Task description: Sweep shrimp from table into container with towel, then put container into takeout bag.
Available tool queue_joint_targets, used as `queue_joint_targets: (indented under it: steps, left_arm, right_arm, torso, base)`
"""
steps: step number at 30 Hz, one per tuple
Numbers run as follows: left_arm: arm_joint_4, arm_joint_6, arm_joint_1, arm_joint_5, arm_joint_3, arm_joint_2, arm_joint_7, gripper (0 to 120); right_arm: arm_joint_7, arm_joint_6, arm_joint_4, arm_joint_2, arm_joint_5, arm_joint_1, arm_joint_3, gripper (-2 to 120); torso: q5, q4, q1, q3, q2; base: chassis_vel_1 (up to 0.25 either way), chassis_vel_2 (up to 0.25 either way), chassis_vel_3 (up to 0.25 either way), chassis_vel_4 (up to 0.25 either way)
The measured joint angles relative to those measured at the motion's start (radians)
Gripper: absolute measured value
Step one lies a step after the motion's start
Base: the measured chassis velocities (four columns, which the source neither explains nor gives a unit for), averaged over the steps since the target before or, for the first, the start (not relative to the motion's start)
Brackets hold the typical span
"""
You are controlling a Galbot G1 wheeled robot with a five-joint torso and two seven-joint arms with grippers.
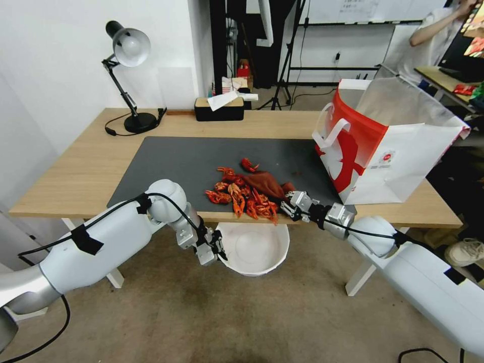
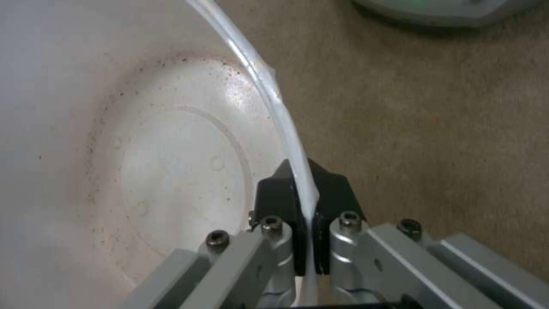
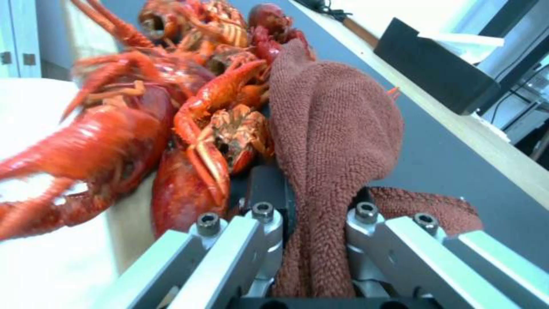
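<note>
While the sweep is under way: left gripper clamped on the container rim, held below the table edge. Right gripper pinching the towel, beside the shrimp heaped at that edge. Next: push them over into the container. Takeout bag beyond, right.

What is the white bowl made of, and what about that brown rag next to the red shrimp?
The bowl looks like thin, smooth plastic: its rim is see-through and bends slightly where the left gripper pinches it. The rag looks like soft terry cloth, with fuzzy loops, bunched in the right gripper.
</note>
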Motion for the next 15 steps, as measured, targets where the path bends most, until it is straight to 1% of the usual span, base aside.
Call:
queue_joint_targets:
  steps: [12,15]
  left_arm:
    - [-0.010,0.002,-0.002,-0.005,-0.001,0.007,-0.003,0]
    - [-0.015,0.005,-0.002,-0.006,-0.001,0.009,-0.003,0]
  right_arm:
    - [-0.009,0.004,0.065,-0.021,-0.004,-0.096,0.063,6]
    - [-0.011,0.006,0.090,-0.024,-0.007,-0.137,0.088,6]
  torso:
    - [0.0000,0.0000,0.000,0.000,0.000]
    - [0.0001,0.0000,0.000,0.000,0.000]
  base:
    - [0.000,0.000,0.000,0.000]
    - [0.000,0.000,0.000,0.000]
